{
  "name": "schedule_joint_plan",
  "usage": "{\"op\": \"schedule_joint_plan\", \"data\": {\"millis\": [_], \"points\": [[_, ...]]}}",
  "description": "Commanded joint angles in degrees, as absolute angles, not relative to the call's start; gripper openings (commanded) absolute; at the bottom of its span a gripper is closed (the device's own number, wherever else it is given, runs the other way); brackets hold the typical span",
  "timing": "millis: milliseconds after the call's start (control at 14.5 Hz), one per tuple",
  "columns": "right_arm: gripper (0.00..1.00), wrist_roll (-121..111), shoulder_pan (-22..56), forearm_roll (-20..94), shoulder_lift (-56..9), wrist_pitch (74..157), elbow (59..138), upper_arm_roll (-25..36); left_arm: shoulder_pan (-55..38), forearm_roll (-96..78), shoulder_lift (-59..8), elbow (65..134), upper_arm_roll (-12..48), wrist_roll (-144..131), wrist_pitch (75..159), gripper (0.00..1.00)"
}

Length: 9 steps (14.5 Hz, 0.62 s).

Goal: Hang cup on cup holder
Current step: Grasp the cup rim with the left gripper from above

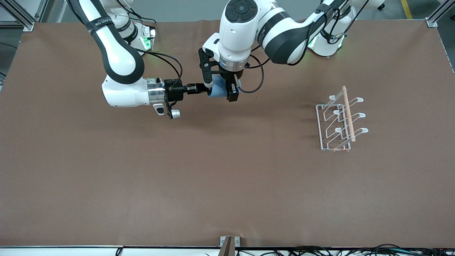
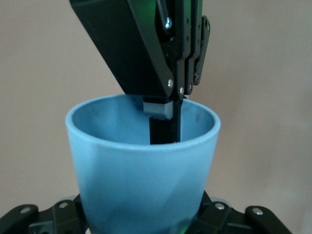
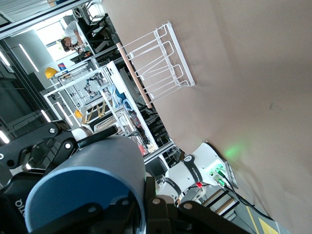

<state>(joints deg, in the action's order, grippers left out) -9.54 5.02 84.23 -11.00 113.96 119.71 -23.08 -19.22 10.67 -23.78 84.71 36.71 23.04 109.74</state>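
Observation:
The light-blue cup (image 1: 218, 91) hangs on its side in the air over the table's middle, toward the arms' bases. My right gripper (image 1: 205, 89) reaches in level and is shut on the cup's rim, one finger inside and one outside; this shows in the left wrist view (image 2: 168, 124) and the right wrist view (image 3: 151, 214). My left gripper (image 1: 219, 87) comes down from above with its fingers on both sides of the cup's body (image 2: 141, 180), shut on it. The white wire cup holder (image 1: 341, 119) with a wooden rod stands toward the left arm's end and holds nothing.
The brown table top (image 1: 227, 177) carries only the cup holder, which also shows in the right wrist view (image 3: 156, 63). A small metal bracket (image 1: 229, 243) sits at the table edge nearest the front camera.

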Motion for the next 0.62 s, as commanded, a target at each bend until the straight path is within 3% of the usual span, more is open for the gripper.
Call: {"op": "schedule_joint_plan", "data": {"millis": [0,207,276,345,552], "points": [[0.02,-9.05,5.45,85.87,-9.05,113.82,120.94,-23.29,-19.07,12.13,-21.97,85.69,36.65,21.80,110.48,0.00],[0.06,-9.05,5.45,85.87,-9.05,113.73,120.85,-23.29,-18.63,12.13,-21.18,85.69,36.56,21.88,110.30,0.00],[0.43,-8.79,5.28,85.87,-9.05,113.56,120.85,-23.29,-18.63,12.13,-21.09,85.52,36.56,21.88,110.04,0.00],[0.99,-8.70,5.36,85.87,-8.79,113.12,120.85,-23.29,-18.55,12.13,-20.92,85.52,36.56,21.80,109.87,0.00],[1.00,-7.65,4.92,85.87,-8.61,112.15,120.76,-23.29,-16.97,12.22,-20.13,85.69,36.39,23.11,109.60,0.02]]}}
